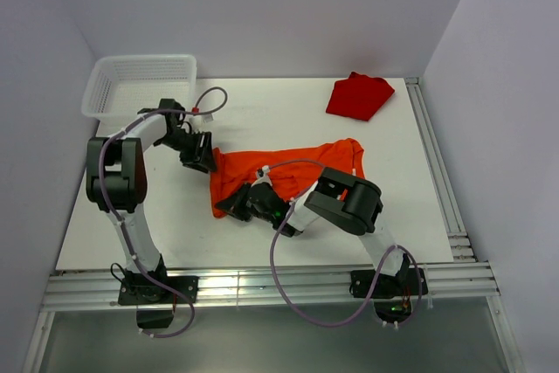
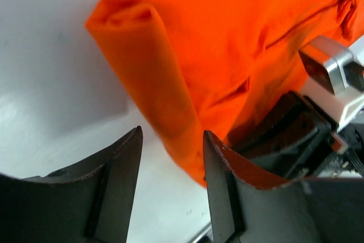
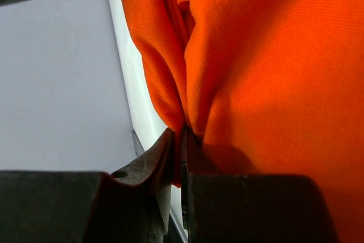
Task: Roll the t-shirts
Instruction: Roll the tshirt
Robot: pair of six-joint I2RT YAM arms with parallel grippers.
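Right jaws pinched the orange t-shirt mid-counter while the left jaws stood apart around its fold.

The orange t-shirt lay bunched across the middle of the white counter, stretched between the two arms. The right arm reached left along its near edge. In the right wrist view, the right jaws were nearly closed and gripped a fold of the orange cloth. The left arm met the shirt's far left corner. In the left wrist view, the left jaws were moderately wide, with the shirt's rolled edge running down between them and unpressed. The darker red t-shirt lay crumpled at the far right of the counter, well apart from the orange one. A white mesh basket sat at the far left corner.
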